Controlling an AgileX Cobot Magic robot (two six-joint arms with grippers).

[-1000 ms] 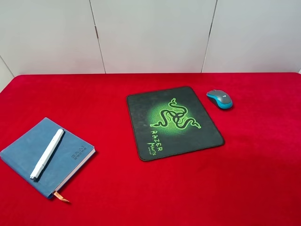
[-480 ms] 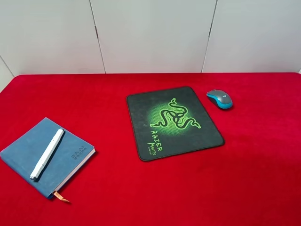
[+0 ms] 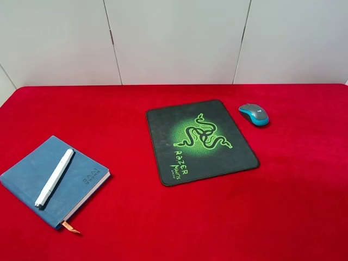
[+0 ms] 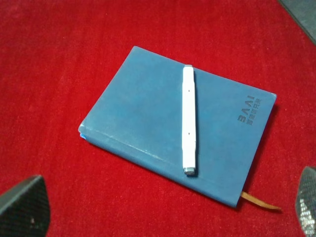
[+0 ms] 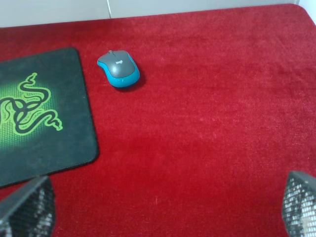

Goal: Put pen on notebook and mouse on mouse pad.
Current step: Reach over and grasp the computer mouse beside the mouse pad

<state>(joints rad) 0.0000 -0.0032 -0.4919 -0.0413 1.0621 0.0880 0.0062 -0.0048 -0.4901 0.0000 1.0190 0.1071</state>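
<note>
The white pen (image 3: 54,178) (image 4: 189,120) lies flat on the blue notebook (image 3: 32,174) (image 4: 143,118) at the table's front left, its orange-tan ribbon sticking out at one corner. The black mouse pad (image 3: 199,140) (image 5: 39,113) with the green emblem sits mid-table with nothing on it. The grey and teal mouse (image 3: 254,114) (image 5: 118,67) rests on the red cloth just beyond the pad's far right corner. My left gripper (image 4: 163,210) hangs open short of the notebook, holding nothing. My right gripper (image 5: 163,210) is open over bare cloth, well short of the mouse. Neither arm shows in the exterior high view.
A red cloth (image 3: 293,190) covers the whole table. White wall panels (image 3: 174,38) rise behind its far edge. The table's right far corner (image 5: 301,7) shows in the right wrist view.
</note>
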